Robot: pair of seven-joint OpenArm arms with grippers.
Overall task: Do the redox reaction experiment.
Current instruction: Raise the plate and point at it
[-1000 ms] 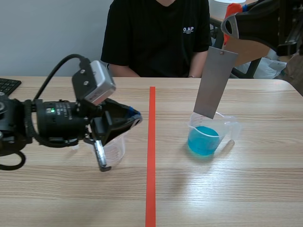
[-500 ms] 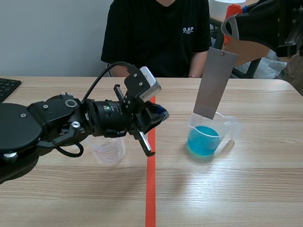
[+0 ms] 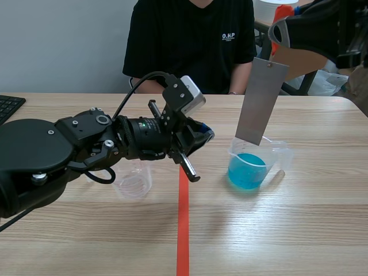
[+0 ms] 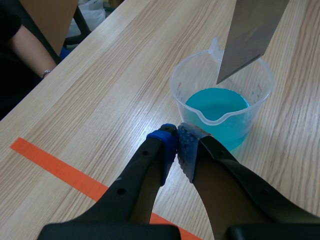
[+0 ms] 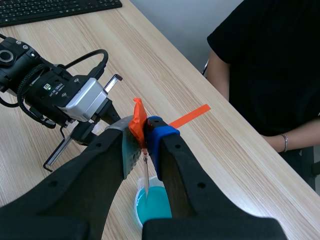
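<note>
A clear beaker [image 3: 257, 163] [image 4: 222, 100] of blue liquid stands right of the tape line. Over it hangs a grey metal strip [image 3: 262, 100] [image 4: 252, 35], its lower end at about the rim. My right gripper [image 3: 276, 46] [image 5: 141, 127] is shut on the strip's orange-tagged top; from that wrist the strip [image 5: 146, 182] shows edge-on above the blue liquid [image 5: 152, 207]. My left gripper [image 3: 202, 138] [image 4: 177, 135] is shut with nothing between its pads, pointing at the blue beaker a short way off. An empty clear beaker [image 3: 133, 181] sits under the left arm.
A person in a black shirt [image 3: 192, 46] sits across the table with a forearm resting on the far edge. An orange tape line [image 3: 183, 218] runs down the table's middle. A keyboard [image 3: 8, 104] [image 5: 50, 10] lies at the far left.
My left arm has swung right, from over the empty beaker across the tape line toward the blue beaker. The right arm and the strip have stayed put.
</note>
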